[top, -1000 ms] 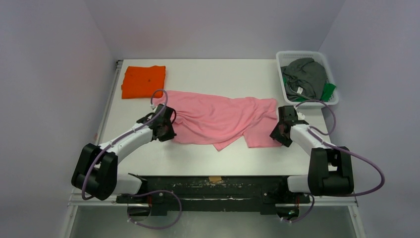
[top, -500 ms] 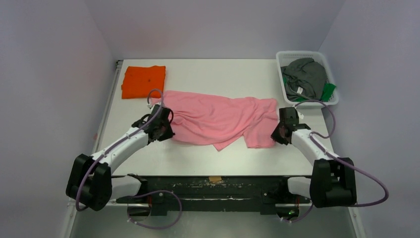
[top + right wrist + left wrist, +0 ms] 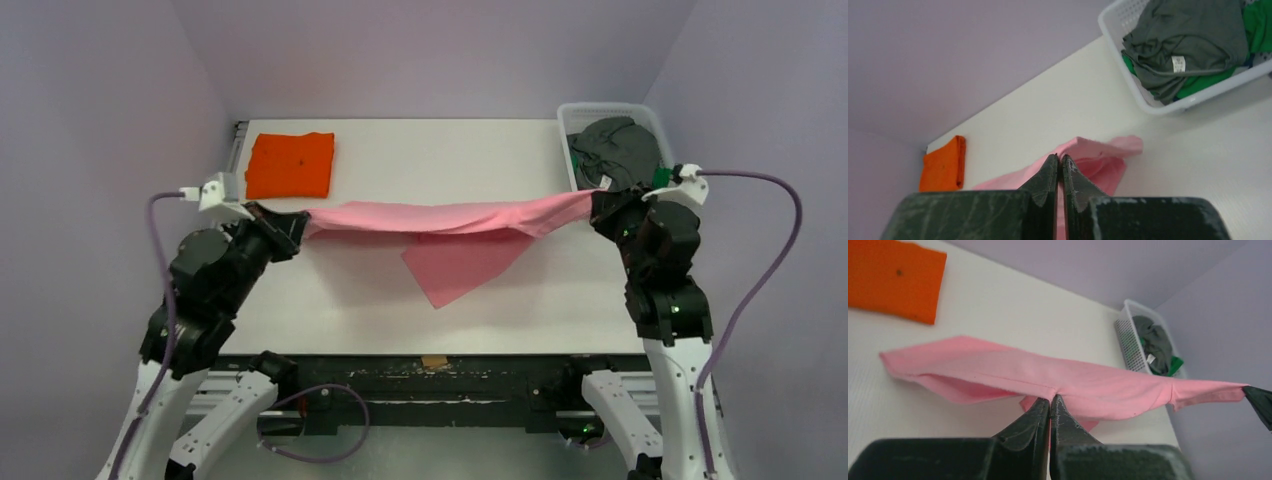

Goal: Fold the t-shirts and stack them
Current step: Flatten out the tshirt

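Observation:
The light pink t-shirt (image 3: pixel 450 222) hangs stretched in the air above the table between my two grippers, with a flap drooping to the table below its middle. My left gripper (image 3: pixel 300 222) is shut on its left end; in the left wrist view (image 3: pixel 1050 399) the cloth (image 3: pixel 1013 371) is pinched at the fingertips. My right gripper (image 3: pixel 597 203) is shut on its right end, with cloth (image 3: pixel 1098 155) between the tips in the right wrist view (image 3: pixel 1058 159). A folded orange t-shirt (image 3: pixel 290 165) lies at the back left. Dark grey (image 3: pixel 620 148) and green (image 3: pixel 661 176) shirts lie in the basket.
A white mesh basket (image 3: pixel 566 120) stands at the table's back right corner, close behind my right gripper. The white table (image 3: pixel 450 150) has a metal rail along its left edge. Purple walls close in on three sides.
Both arms have risen from the table and moved apart, lifting the pink t-shirt off the surface and pulling it taut between them.

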